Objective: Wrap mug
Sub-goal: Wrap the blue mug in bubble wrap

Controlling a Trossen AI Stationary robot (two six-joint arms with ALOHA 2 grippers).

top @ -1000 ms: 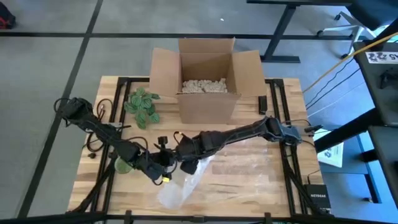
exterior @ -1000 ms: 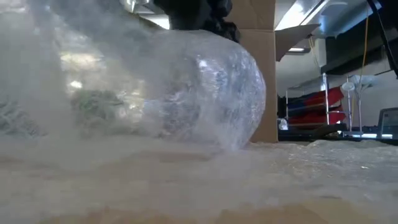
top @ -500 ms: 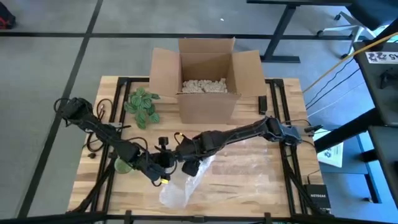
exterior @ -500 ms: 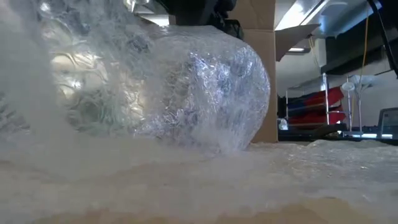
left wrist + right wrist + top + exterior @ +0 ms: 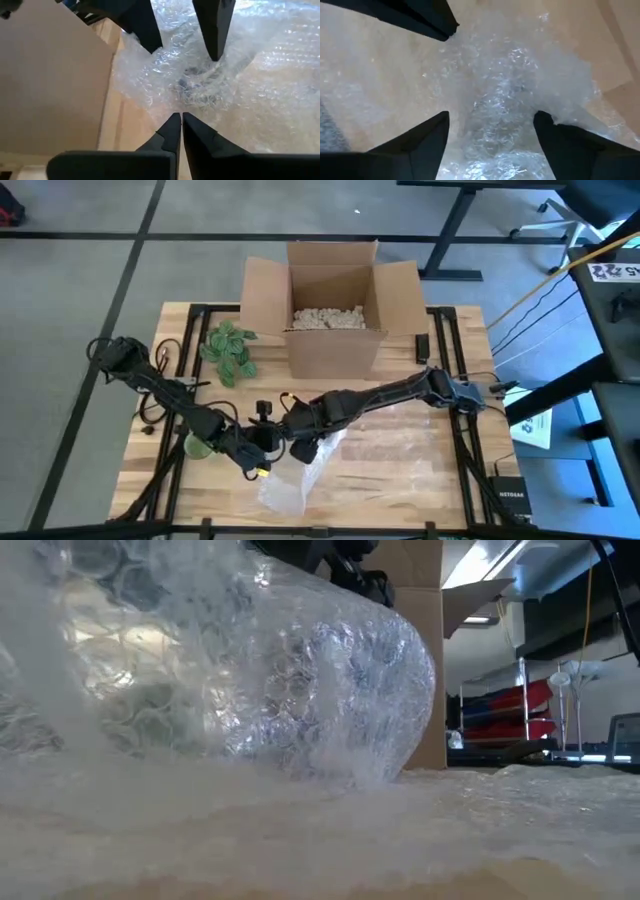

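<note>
A clear bubble wrap sheet (image 5: 380,442) lies over the table's middle and right. Its left end is gathered into a rounded bundle (image 5: 330,690). The mug is hidden; I cannot make it out inside the wrap. My left gripper (image 5: 262,461) is shut at the bundle's left side, also seen in its wrist view (image 5: 177,120). My right gripper (image 5: 300,446) stands open over the bundle, with a ridge of bubble wrap (image 5: 495,125) between its fingers. My left gripper pinches a crumpled edge of the bubble wrap (image 5: 176,106) between its two fingertips, coming nearly level from the table's left. One layer or several, I cannot tell. The wrap rises from the table into the bundle. My right gripper straddles the wrap from above; whether its fingers touch it, I cannot tell.
An open cardboard box (image 5: 330,310) with pale filler stands at the far middle. A green plant (image 5: 228,350) lies left of it. A small green object (image 5: 198,446) sits beside my left arm. Bare wood shows at the near right (image 5: 400,490).
The left part of the bubble wrap has risen and curled higher over the bundle, and the sheet's near loose end has drawn in slightly toward the bundle. Both grippers have stayed almost in place.
</note>
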